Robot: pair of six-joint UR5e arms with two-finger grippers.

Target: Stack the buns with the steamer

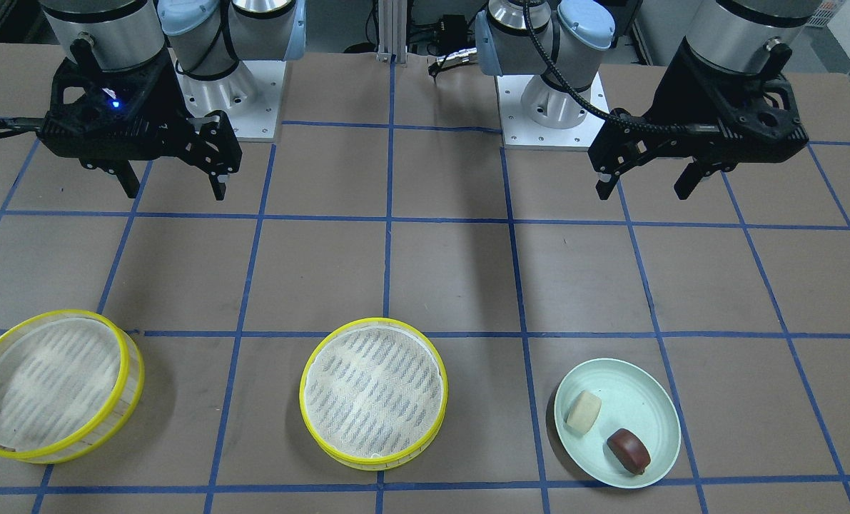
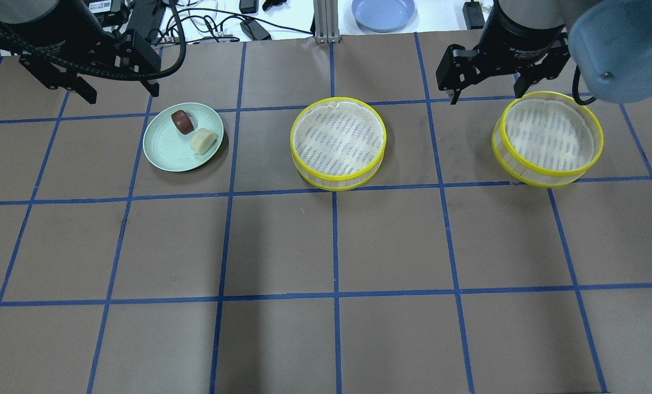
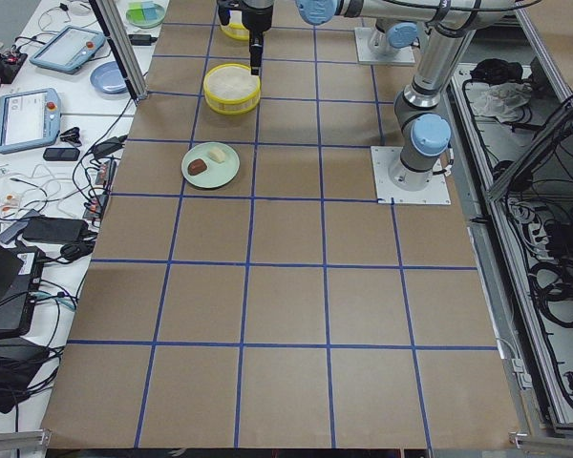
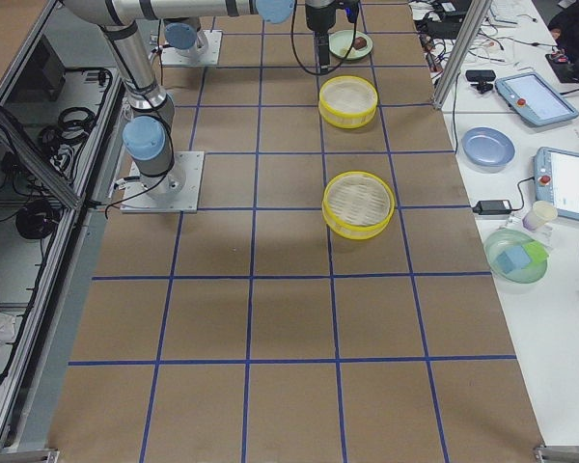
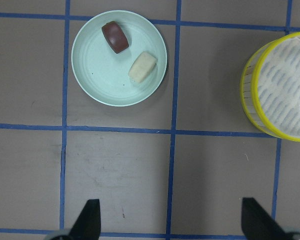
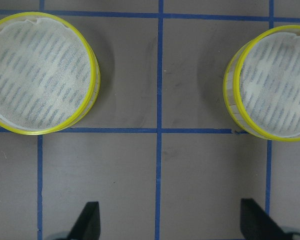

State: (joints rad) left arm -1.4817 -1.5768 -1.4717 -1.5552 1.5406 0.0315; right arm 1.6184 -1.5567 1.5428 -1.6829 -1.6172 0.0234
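The cream bun [image 1: 583, 412] and the reddish-brown bun [image 1: 628, 450] lie side by side on a pale green plate [image 1: 639, 378]; they also show in the left wrist view [image 5: 142, 67] [image 5: 115, 37]. One yellow-rimmed steamer tray [image 2: 338, 143] stands at the table's middle. The other tray [image 2: 547, 137] stands on my right, flat on the table. Both trays hold only their white mesh liners. My left gripper [image 1: 642, 193] is open and empty, hovering short of the plate. My right gripper [image 1: 175, 193] is open and empty, hovering between the two trays [image 6: 40, 72] [image 6: 272, 82] on my side of them.
The arm bases [image 1: 232, 93] [image 1: 553, 100] are bolted at the table's robot side. A blue plate [image 2: 383, 12], cables and tablets lie on the bench beyond the far edge. Blue tape lines grid the brown table.
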